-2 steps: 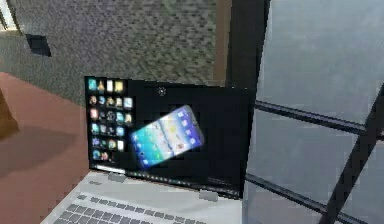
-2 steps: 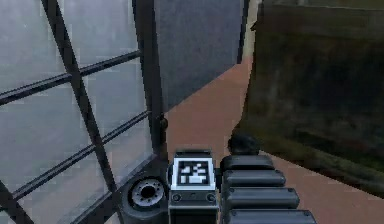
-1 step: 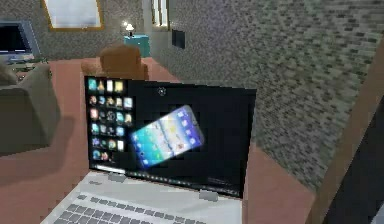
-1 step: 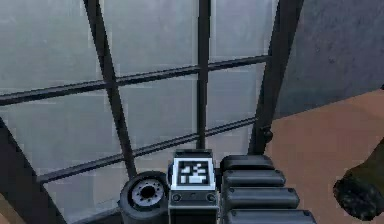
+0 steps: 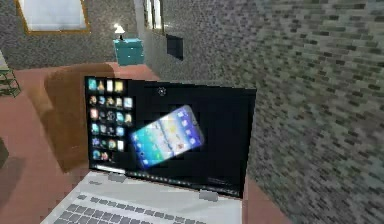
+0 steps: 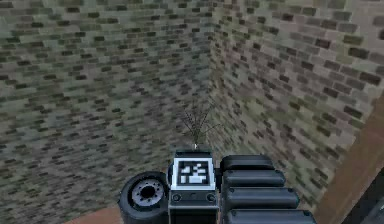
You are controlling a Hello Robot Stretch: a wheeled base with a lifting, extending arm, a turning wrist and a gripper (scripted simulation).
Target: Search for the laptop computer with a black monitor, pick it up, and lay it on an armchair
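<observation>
A laptop (image 5: 165, 140) with a black screen, rows of small icons and a picture of a phone on it stands opened very close in the forward view, its pale keyboard at the bottom edge. Behind it at the left is a brown armchair (image 5: 60, 105). In the arm side view the arm's dark bar rises from the bottom edge with a white marked square (image 6: 192, 172) at its end. Thin dark twigs of a dry plant show above it against the brick wall. I cannot tell whether the gripper holds anything.
A brick wall (image 5: 310, 90) runs close along the forward view's right, and two brick walls meet in a corner (image 6: 213, 70) in the arm side view. Farther off stand a teal bedside cabinet (image 5: 128, 50) with a lamp and a bright framed window (image 5: 52, 14).
</observation>
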